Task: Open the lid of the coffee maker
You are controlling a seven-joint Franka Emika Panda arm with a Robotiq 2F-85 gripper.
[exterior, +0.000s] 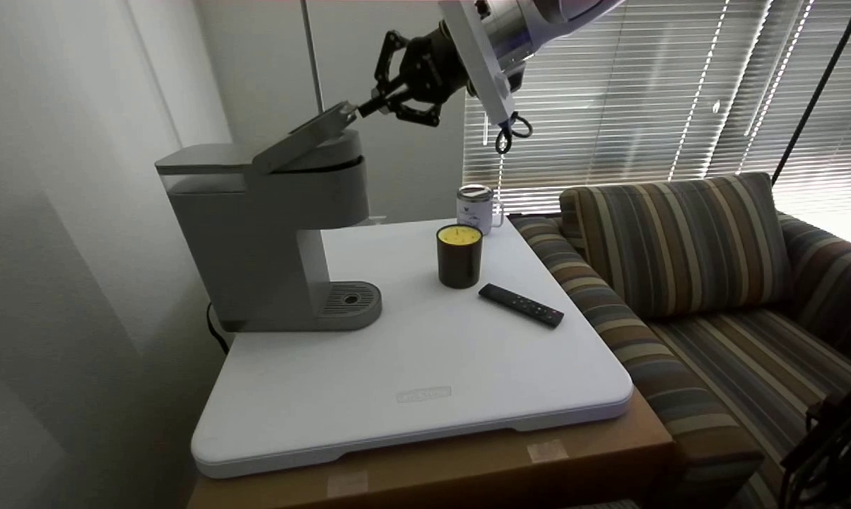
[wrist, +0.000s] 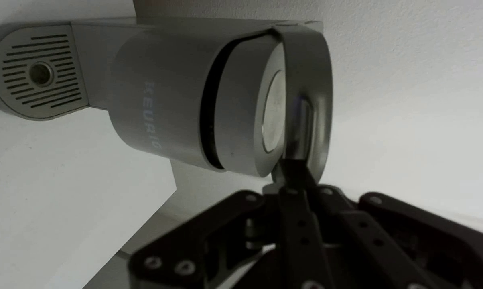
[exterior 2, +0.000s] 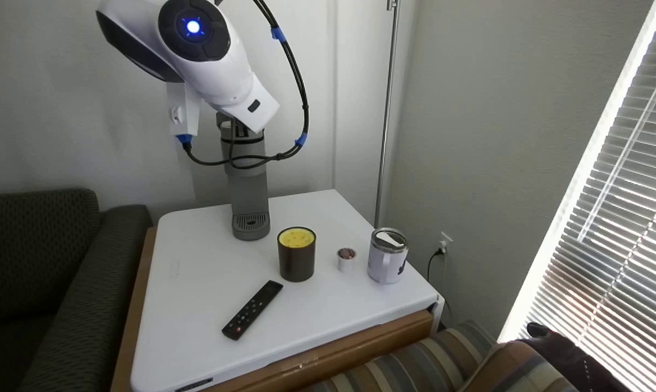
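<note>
Your gripper (wrist: 295, 170) looks closed, tips touching the part-raised lid (exterior: 304, 139) on the coffee maker (exterior: 217, 258) at the wall-side edge of the bench (exterior: 376, 367), any grip unclear; you're likely mid-lift: swing it back next.
</note>
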